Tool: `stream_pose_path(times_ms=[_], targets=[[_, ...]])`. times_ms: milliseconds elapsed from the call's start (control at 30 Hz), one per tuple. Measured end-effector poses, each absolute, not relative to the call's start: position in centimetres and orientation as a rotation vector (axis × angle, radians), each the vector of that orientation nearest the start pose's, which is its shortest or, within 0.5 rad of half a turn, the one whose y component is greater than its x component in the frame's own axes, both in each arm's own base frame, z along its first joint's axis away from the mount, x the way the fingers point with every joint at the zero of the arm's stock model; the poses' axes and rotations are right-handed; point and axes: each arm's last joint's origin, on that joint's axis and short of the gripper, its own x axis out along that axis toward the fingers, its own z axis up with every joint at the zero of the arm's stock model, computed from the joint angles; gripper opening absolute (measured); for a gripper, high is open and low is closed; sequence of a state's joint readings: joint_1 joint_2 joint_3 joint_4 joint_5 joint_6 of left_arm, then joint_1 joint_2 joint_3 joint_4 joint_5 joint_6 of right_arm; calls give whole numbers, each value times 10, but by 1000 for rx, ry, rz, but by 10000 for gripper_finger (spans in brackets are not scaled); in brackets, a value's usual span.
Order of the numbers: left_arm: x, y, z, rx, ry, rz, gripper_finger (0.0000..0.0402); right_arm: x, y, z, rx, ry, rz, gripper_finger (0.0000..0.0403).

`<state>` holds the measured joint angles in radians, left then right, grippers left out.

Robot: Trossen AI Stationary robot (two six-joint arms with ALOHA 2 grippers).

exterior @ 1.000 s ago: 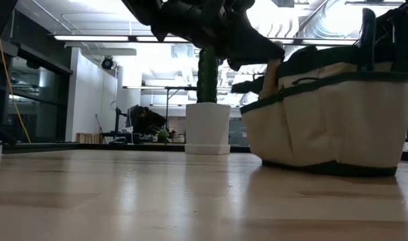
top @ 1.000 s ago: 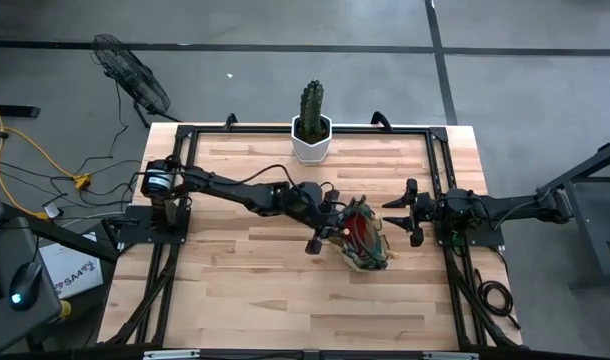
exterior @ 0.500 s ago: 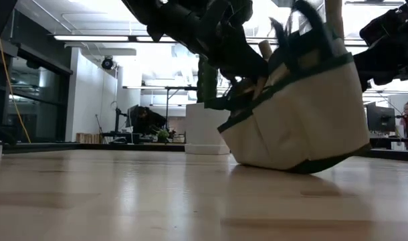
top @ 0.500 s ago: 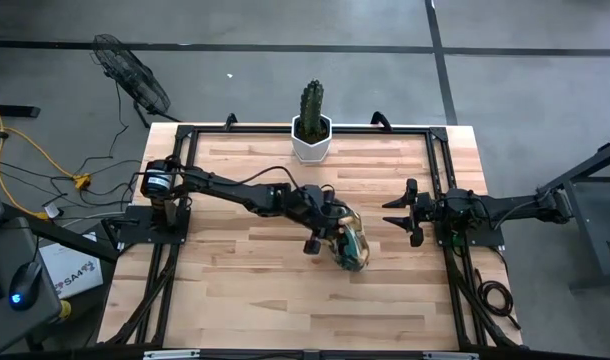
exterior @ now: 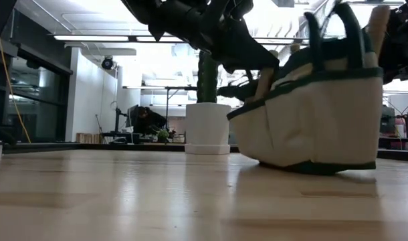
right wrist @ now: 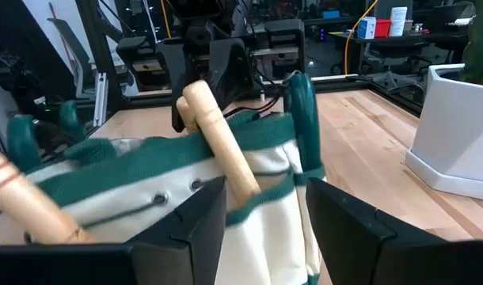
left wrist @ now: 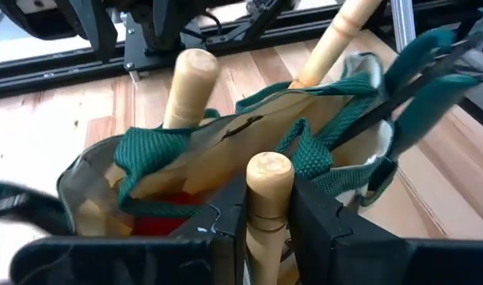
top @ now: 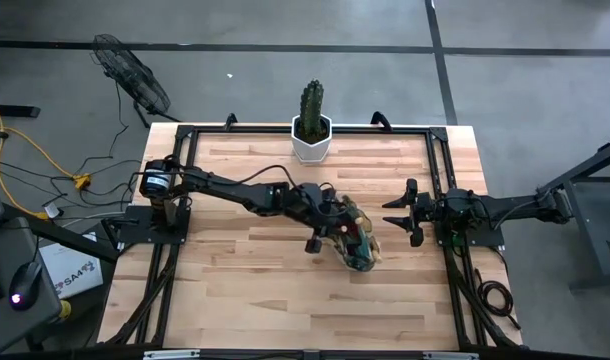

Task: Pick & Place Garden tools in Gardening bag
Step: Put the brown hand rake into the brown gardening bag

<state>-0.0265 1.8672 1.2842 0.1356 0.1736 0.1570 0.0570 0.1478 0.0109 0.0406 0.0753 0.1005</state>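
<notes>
The olive-green and tan gardening bag point(top: 356, 240) stands mid-table, tilted, its bottom's left part on the wood and its right part slightly raised. Three wooden tool handles stick up out of it point(left wrist: 190, 79), point(left wrist: 344, 32), point(left wrist: 269, 170), and something red shows inside point(left wrist: 158, 226). My left gripper point(left wrist: 269, 207) reaches from the left to the bag's near rim and is shut on one handle. My right gripper point(top: 398, 212) waits open at the table's right edge, a short way from the bag point(right wrist: 170, 182). My left gripper pinches a wooden tool handle point(left wrist: 269, 198) between its two fingers, just below the handle's rounded free end. The fingers point(left wrist: 226, 233) come from the table's left, slanting slightly down, and lie across the handle. The tool's lower part is hidden inside the bag.
A green cactus in a white hexagonal pot point(top: 311, 135) stands at the far edge, behind the bag. The black frame point(top: 440, 150) runs around the table. Bare wood lies along the near side.
The bag stood flat on the table a second ago. It then tipped steeply toward the table's left, its right bottom lifted, and has since settled part of the way back, still tilted. My left gripper has stayed shut on the handle, nearly in place.
</notes>
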Motion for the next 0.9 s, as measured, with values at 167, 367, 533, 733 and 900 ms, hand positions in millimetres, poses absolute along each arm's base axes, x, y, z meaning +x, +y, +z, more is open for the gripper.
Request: stream_pose_path(times_ms=[167, 367, 533, 733, 900], targets=[[423, -17, 235, 112, 370, -282, 60, 106, 4, 159, 94, 95, -23, 168], [424, -19, 239, 108, 329, -316, 60, 106, 4, 159, 94, 95, -23, 168], [424, -19, 239, 108, 328, -316, 60, 106, 4, 159, 94, 95, -23, 168], [424, -19, 238, 101, 341, -322, 99, 106, 4, 159, 94, 95, -23, 168], [423, -19, 237, 99, 356, -325, 127, 106, 4, 159, 94, 95, -23, 168]])
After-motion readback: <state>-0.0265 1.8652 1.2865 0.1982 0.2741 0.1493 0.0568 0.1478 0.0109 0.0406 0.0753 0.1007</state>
